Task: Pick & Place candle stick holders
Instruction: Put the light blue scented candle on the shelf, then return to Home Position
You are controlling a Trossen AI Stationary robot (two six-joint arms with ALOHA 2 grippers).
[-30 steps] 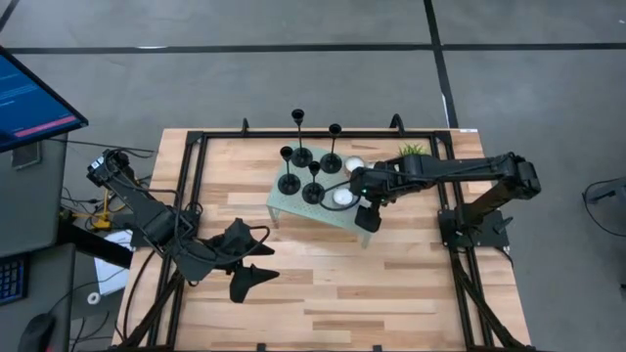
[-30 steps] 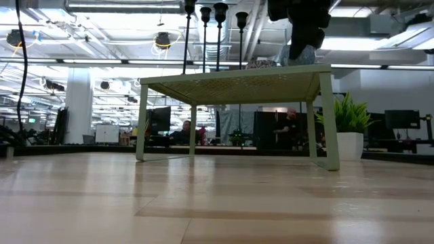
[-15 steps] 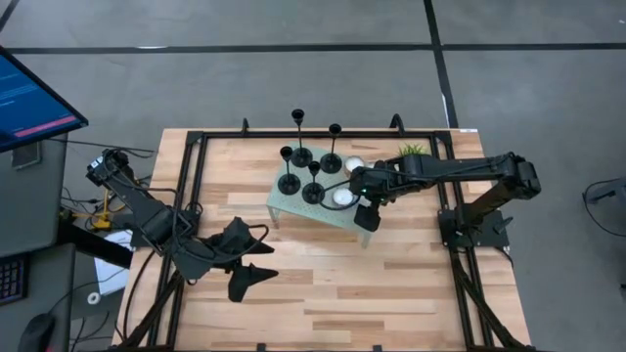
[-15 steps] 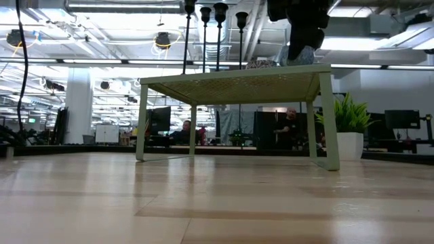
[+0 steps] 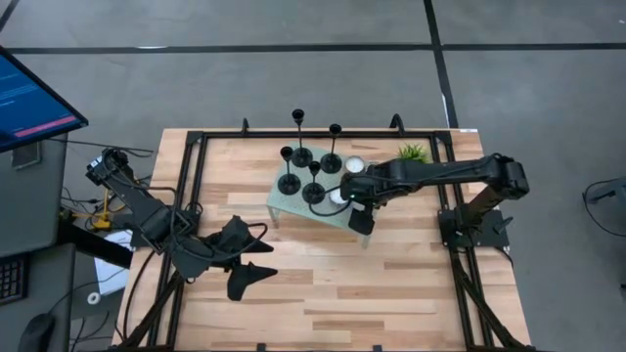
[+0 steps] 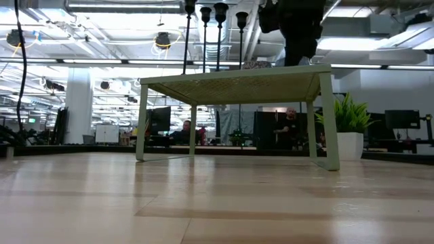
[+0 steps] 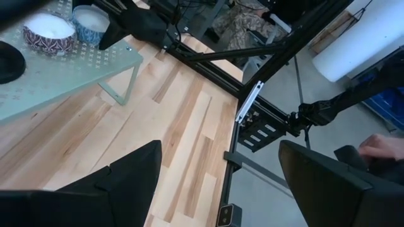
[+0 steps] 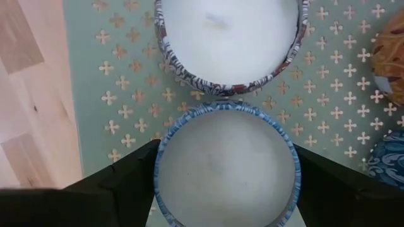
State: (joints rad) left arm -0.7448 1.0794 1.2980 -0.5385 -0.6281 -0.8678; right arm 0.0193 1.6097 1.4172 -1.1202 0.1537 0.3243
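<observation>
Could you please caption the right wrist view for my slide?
Right gripper open around a blue-rimmed white candle tin on the pale green perforated stand.

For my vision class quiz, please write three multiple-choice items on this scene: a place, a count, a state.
1. The candle stick holders stand: A on the small green table; B on the floor; C in a gripper.
2. Holders in view: A two; B four; C six.
3. The left gripper is: A open; B shut on a holder; C shut on a candle.
Key: 1 A, their bases rest on it; 2 B, four stems show; 3 A, its fingers are wide apart with nothing between.
</observation>
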